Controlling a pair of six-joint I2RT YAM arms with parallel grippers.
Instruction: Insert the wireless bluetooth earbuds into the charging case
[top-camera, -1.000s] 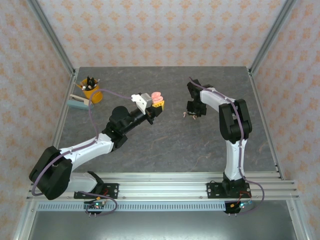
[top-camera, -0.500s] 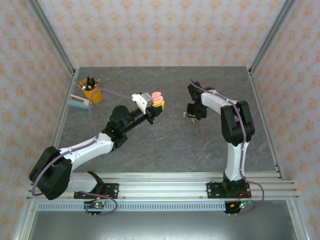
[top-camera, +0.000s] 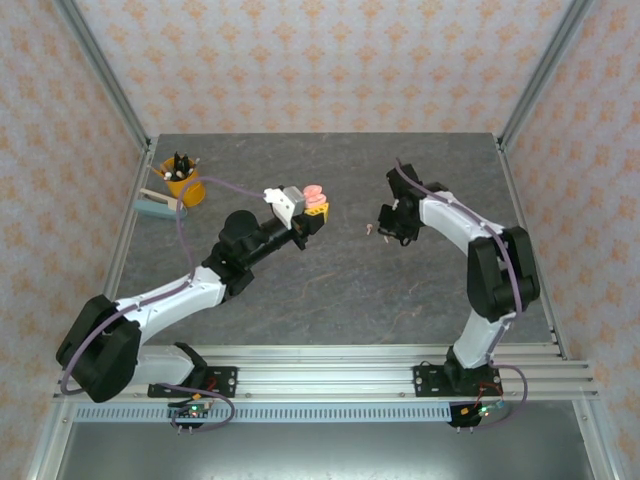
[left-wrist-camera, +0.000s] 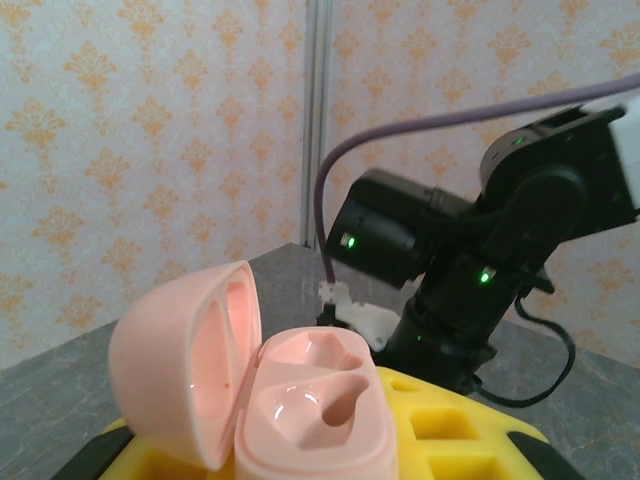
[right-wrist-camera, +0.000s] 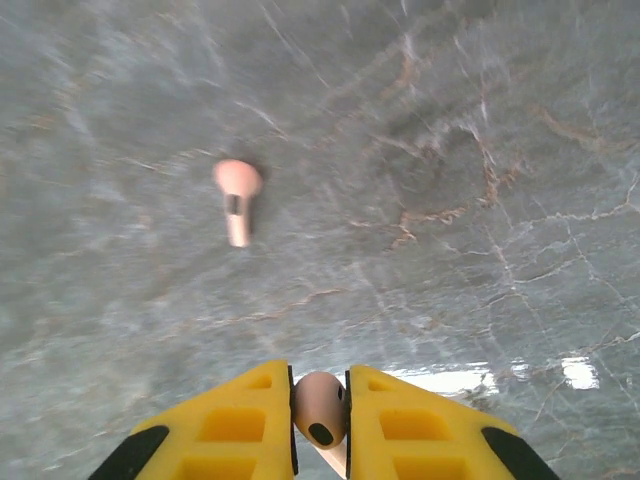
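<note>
1. Pink plastic fills the bottom of my left wrist view: the case (left-wrist-camera: 310, 410) stands between the yellow fingers of the left gripper (left-wrist-camera: 330, 455), which is clamped on its base.
2. Its lid (left-wrist-camera: 185, 350) is swung open to the left, hinged at the base, hollow side facing the wells.
3. I can see the glossy pink bottoms of both wells in the base.
4. From overhead, the case (top-camera: 314, 192) sits at the tip of the left gripper (top-camera: 317, 206), over the middle of the grey marble counter (top-camera: 330, 290).
5. The right gripper (right-wrist-camera: 320, 385) is closed on one salmon-pink bud (right-wrist-camera: 319, 410), pinched between its two yellow fingers with the rounded head up and the stem running down out of frame.
6. A second pink bud (right-wrist-camera: 237, 195) lies loose on the counter (right-wrist-camera: 480, 150), ahead and to the left of the fingers in that view, well apart from them, head away from the gripper and stem towards it.
7. Overhead, the right gripper (top-camera: 388, 224) is right of the case, with a clear gap of counter between them.
8. Behind the case in the left wrist view I see the right arm (left-wrist-camera: 470, 240), black with two green lights.
9. At the counter's far left stands a yellow cup (top-camera: 181, 181) of pens, with a teal object (top-camera: 155, 207) just beside it.
</note>
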